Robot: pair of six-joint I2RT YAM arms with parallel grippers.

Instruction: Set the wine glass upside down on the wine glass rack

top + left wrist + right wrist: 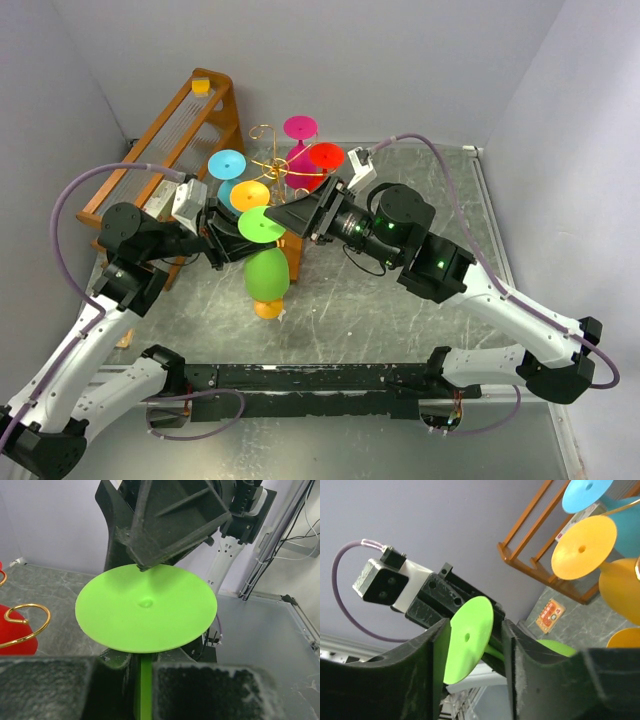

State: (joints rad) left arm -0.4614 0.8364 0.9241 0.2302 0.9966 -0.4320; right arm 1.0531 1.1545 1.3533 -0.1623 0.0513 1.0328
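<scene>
- the green wine glass is in the middle of the top view, off the desk. its flat round foot is above and its bowl is below in the picture.
- the left hand reaches in from the left of the frame. in its own wrist view its two fingers are closed tight on the green stem, just under the foot.
- the right hand comes in from the right of the top view, and its tip meets the edge of the green foot.
- in the right wrist view its fingers are parted, with the foot standing edge-on between them. there is a gap on the right side, and on the left i cannot tell whether finger and foot touch.
- the wine glass rack, made of thin gold wire with curled arms, stands just above the green glass in the top view. its small brown base is just right of the green foot.
- a blue glass, a yellow glass, a pink glass and a red glass hang on or around the wire arms.
- a larger wooden shelf leans in the upper left of the top view.
- a small orange piece shows just under the green bowl. what it is cannot be told.
</scene>
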